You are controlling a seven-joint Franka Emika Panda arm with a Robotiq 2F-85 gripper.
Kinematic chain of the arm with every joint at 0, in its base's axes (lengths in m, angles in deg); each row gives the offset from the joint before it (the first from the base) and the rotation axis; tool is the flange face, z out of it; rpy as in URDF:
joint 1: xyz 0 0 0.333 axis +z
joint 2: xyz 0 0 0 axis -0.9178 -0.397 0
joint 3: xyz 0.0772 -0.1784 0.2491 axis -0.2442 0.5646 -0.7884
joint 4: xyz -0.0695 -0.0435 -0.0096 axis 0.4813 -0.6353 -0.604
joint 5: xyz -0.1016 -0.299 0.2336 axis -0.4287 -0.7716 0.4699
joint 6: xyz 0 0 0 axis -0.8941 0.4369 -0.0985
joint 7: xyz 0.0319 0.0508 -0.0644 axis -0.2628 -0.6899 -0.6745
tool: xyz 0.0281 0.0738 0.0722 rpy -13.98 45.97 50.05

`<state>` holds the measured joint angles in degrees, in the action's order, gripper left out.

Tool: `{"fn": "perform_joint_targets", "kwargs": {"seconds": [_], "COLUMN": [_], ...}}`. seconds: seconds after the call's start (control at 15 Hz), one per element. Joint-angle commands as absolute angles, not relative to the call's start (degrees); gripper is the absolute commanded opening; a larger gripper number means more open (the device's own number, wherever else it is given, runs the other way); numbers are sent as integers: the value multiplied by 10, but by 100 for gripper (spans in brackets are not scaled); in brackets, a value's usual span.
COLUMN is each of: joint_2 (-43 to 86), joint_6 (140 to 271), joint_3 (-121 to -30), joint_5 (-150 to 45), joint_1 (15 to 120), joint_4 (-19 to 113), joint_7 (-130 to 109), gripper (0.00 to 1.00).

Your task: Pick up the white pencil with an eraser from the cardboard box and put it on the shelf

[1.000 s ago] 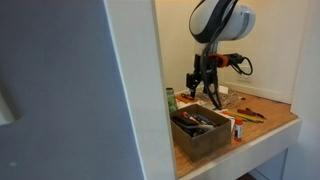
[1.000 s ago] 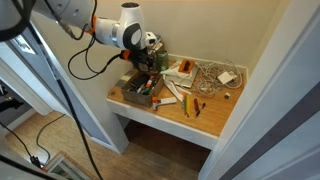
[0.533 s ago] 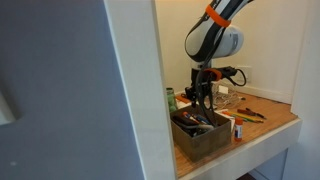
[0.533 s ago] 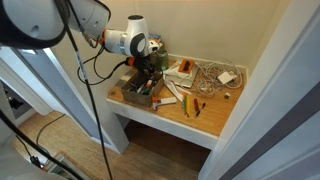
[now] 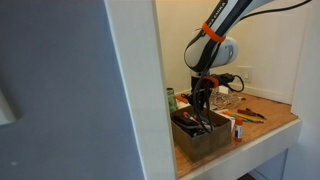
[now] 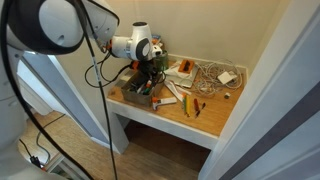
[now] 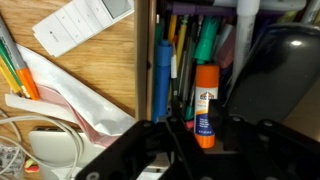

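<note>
In an exterior view, your arm reaches down from above and the fingers are just above the things standing in the cardboard box, which sits at the near left end of the counter, close to the white wall. From here you cannot tell whether the fingers are spread or pressed together. The white pencil cannot be picked out in the dark clutter of the box. In an exterior view from higher up, the fingers are again just above the cardboard box at the left end of the counter, with a tangle of white cables lying well apart toward the back right. In the wrist view, the dark fingers fill the lower edge, their state unclear. Just above them in the box stand a blue marker, an orange glue stick and a green pen, packed side by side. A white handheld device lies on the bare wood to the left. No white pencil with an eraser is clearly told apart here.
</note>
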<state>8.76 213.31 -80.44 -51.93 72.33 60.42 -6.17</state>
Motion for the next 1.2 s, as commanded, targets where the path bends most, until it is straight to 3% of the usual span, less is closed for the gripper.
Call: {"fn": "perform_joint_targets", "kwargs": {"seconds": [0.0,0.67,1.13], "joint_2": [57,10,-12], "joint_6": [2134,2121,2111], "joint_3": [-791,-767,-765], "joint_5": [-545,-585,-585], "joint_1": [737,763,763], "joint_4": [570,534,512], "joint_7": [-91,-122,-123], "gripper": [29,20,22]}}
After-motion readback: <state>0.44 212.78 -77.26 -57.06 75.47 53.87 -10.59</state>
